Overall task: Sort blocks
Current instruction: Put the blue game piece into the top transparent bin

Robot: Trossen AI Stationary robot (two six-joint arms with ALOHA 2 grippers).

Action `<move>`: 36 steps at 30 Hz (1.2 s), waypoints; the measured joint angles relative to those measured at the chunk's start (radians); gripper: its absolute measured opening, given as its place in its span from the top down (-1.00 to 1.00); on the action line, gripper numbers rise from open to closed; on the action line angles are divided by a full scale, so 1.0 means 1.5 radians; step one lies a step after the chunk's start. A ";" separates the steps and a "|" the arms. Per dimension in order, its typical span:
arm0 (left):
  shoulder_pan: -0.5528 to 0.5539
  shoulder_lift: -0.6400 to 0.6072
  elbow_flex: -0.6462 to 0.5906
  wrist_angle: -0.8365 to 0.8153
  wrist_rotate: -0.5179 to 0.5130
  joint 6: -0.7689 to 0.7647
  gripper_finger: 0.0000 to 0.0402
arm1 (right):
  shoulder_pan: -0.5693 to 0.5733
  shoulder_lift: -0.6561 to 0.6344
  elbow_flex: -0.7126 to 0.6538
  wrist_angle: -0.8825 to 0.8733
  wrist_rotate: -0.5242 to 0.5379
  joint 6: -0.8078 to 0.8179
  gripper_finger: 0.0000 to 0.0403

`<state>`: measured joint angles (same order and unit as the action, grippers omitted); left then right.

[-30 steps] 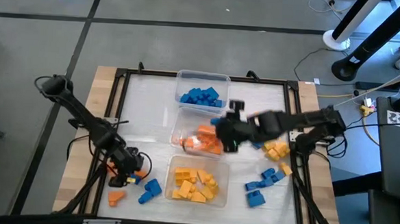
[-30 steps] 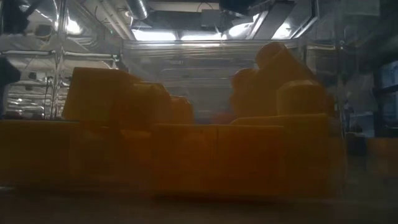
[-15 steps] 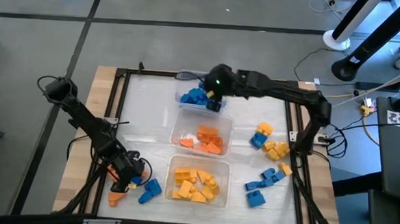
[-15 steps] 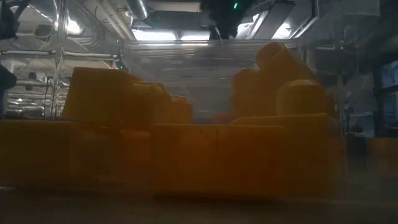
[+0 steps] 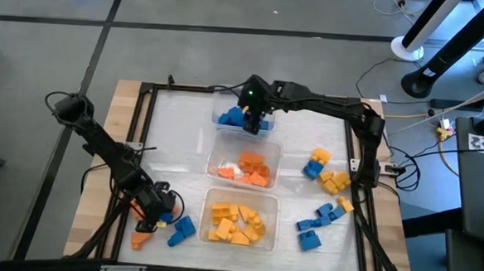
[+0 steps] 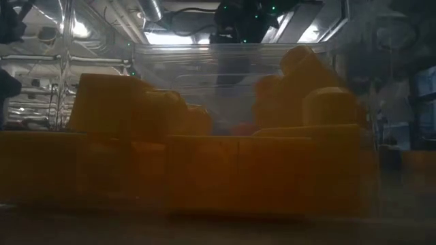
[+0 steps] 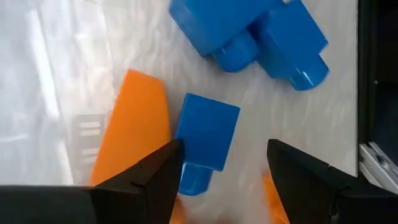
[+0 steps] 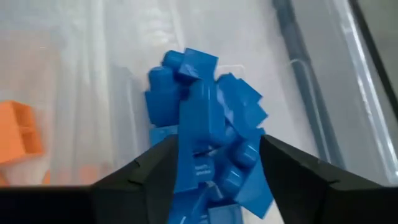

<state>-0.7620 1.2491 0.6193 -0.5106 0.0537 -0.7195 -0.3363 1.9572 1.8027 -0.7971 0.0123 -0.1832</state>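
Three clear tubs stand in a row down the table's middle: blue blocks (image 5: 243, 117) in the far tub, orange blocks (image 5: 253, 168) in the middle one, yellow blocks (image 5: 236, 220) in the near one. My right gripper (image 5: 256, 113) hangs open over the far tub, above the blue pile (image 8: 205, 143). My left gripper (image 5: 151, 210) is at the near left, open and pointing down. Its fingers stand on either side of a small blue block (image 7: 205, 140) that lies flat on the table beside an orange wedge (image 7: 134, 130). My left gripper has one fingertip (image 7: 168, 158) close against the small blue block's side (image 7: 186, 137); whether it touches, I cannot tell. My right gripper has an upright blue block (image 8: 198, 124) between its open fingers, on top of the pile; whether a finger touches it, I cannot tell.
Loose yellow and blue blocks (image 5: 323, 169) and more blue ones (image 5: 314, 221) lie at the table's right. A bigger blue block (image 5: 183, 229) and an orange one (image 5: 140, 240) lie near the left gripper. A black frame (image 5: 145, 93) borders the mat.
My right gripper has swung from above the middle tub toward the table's far edge and now hangs lower over the blue tub. My left gripper has sunk a little toward the blocks at the near left.
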 joint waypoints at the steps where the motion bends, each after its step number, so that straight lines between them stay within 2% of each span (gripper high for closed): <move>1: 0.000 0.000 0.000 0.000 -0.009 0.004 -0.11 | 0.000 0.000 0.000 0.000 0.009 0.000 -0.16; 5: -0.013 0.002 -0.002 0.007 -0.046 0.032 -0.11 | 0.001 0.000 0.000 0.000 0.041 -0.003 -0.29; 9: -0.022 0.002 -0.002 0.021 -0.068 0.045 -0.11 | 0.001 0.000 0.000 -0.002 0.043 -0.003 -0.36; 17: -0.026 0.010 -0.002 0.020 -0.098 0.064 -0.11 | 0.001 0.000 0.000 -0.004 0.043 -0.003 -0.37; 26: -0.026 0.076 -0.001 0.057 -0.097 0.104 -0.11 | 0.001 0.000 0.000 -0.007 0.038 -0.004 -0.37; 32: -0.026 0.119 0.001 0.073 -0.097 0.115 -0.09 | 0.001 -0.003 0.000 -0.044 -0.032 0.000 -0.37; 36: -0.026 0.121 0.001 0.071 -0.103 0.118 0.09 | 0.007 -0.017 0.014 -0.113 -0.143 -0.001 -0.37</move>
<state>-0.8003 1.4307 0.6207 -0.4042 -0.1013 -0.5421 -0.3261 1.9316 1.8230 -0.9665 -0.2019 -0.1847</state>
